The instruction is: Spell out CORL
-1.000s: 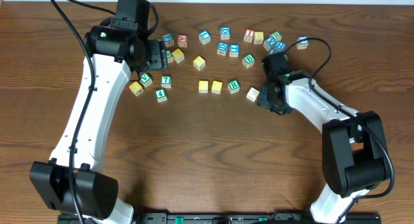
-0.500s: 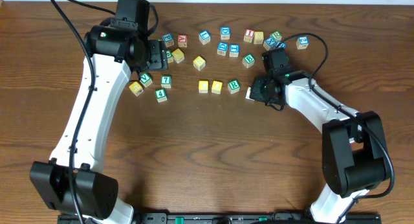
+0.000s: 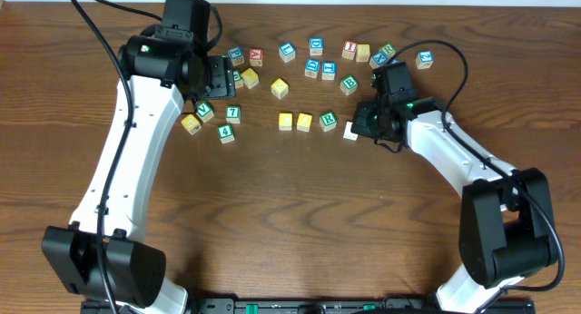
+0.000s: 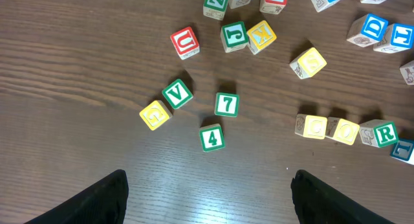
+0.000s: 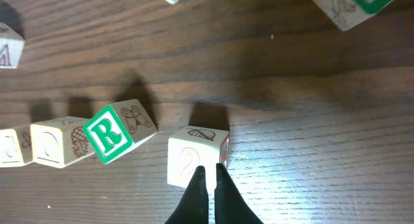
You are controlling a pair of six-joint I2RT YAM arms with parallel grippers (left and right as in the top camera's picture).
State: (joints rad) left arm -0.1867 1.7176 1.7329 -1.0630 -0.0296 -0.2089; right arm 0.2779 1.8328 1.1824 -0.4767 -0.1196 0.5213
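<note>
Two pale yellow-topped cubes (image 3: 286, 122) (image 3: 304, 122) and a green R cube (image 3: 328, 121) stand in a row mid-table. In the left wrist view they read C (image 4: 315, 127), O (image 4: 343, 130), R (image 4: 383, 133). A pale cube (image 3: 350, 130) lies just right of the R. It shows a carved top in the right wrist view (image 5: 193, 156) and a blue face at the left wrist view's edge (image 4: 404, 150). My right gripper (image 5: 208, 169) (image 3: 362, 124) is shut, its tips over this cube's near edge, holding nothing. My left gripper (image 4: 210, 177) (image 3: 221, 78) is open and empty.
Several loose letter cubes lie along the back (image 3: 315, 47), including a green B cube (image 3: 349, 83) and a blue cube (image 3: 424, 59). Cubes V (image 4: 176, 93), 7 (image 4: 226, 104), 4 (image 4: 211, 137) and a yellow one (image 4: 154, 114) lie at the left.
My right gripper has moved left and back, and the pale cube in front of it has shifted a little left toward the R cube. The left arm has not moved.
</note>
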